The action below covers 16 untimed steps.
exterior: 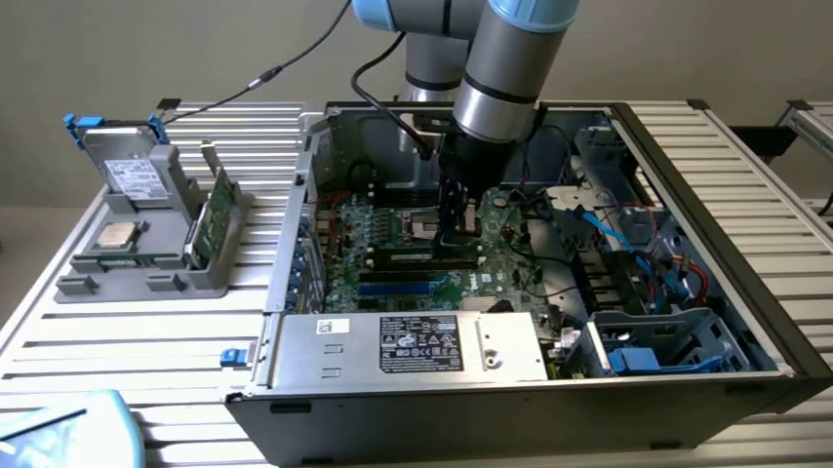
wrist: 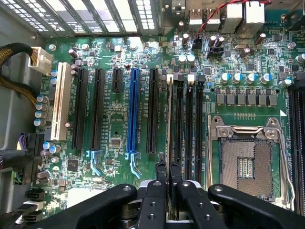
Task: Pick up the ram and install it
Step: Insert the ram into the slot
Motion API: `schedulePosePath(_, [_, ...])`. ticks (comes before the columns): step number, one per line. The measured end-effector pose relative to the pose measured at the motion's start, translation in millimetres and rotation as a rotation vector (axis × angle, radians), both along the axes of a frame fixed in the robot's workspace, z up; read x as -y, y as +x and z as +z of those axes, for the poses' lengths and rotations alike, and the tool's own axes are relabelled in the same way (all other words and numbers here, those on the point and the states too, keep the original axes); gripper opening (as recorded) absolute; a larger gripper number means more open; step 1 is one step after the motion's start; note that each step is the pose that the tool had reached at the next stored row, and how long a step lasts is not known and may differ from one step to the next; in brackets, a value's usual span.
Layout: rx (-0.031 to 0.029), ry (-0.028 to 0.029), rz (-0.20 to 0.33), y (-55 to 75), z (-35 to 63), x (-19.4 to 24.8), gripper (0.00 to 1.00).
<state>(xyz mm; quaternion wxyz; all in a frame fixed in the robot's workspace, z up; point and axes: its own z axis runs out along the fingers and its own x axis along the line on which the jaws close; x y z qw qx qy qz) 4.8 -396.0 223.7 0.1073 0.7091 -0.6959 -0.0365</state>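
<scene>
While the arm reached into the computer case (exterior: 729,283) at mid-frame, the end effector (wrist: 167,183) was closed on the ram (wrist: 168,129), held edge-on over a black motherboard slot (wrist: 179,124) at centre. Insertion was in hand; seating would likely call for straight, even pressure.

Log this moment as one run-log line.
gripper: jaws shut on ram | ram: edge-on over motherboard memory slots, beside empty CPU socket | seating: cannot tell
</scene>
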Motion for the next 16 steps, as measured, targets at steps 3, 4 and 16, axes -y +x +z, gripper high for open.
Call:
schedulePosePath(3, [0.0, 0.0, 0.0, 0.0, -0.8, 0.0, 0.13])
schedulePosePath(4, [0.0, 0.0002, 0.0, 0.0, -0.9, 0.0, 0.13])
schedulePosePath(16, [-0.0002, 0.0, 0.0, 0.0, -1.2, 0.0, 0.15])
